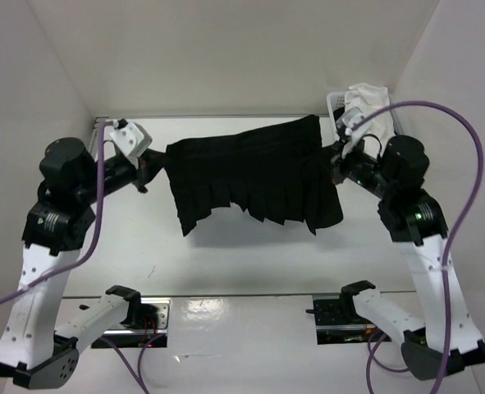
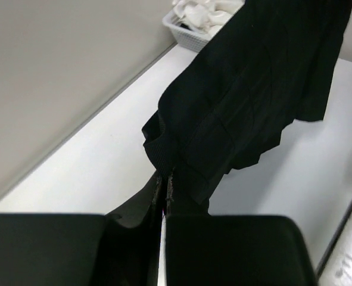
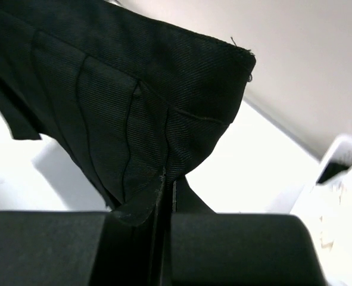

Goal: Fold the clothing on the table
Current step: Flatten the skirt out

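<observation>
Shows a black pleated skirt (image 1: 254,176) lifted above a white bench (image 1: 226,263), spread wide between two robot arms. Pinched at its upper left corner by the left hand (image 1: 148,171), clamped tight on the fabric. Pinched at its upper right corner by the right hand (image 1: 338,156), likewise clamped tight on the fabric. Hangs with a taut upper edge and an uneven pleated hem drooping toward the near side of the bench. Also shows, at the far right corner just behind the right hand, a small white basket (image 1: 336,105) heaped with white cloth (image 1: 367,97)
</observation>
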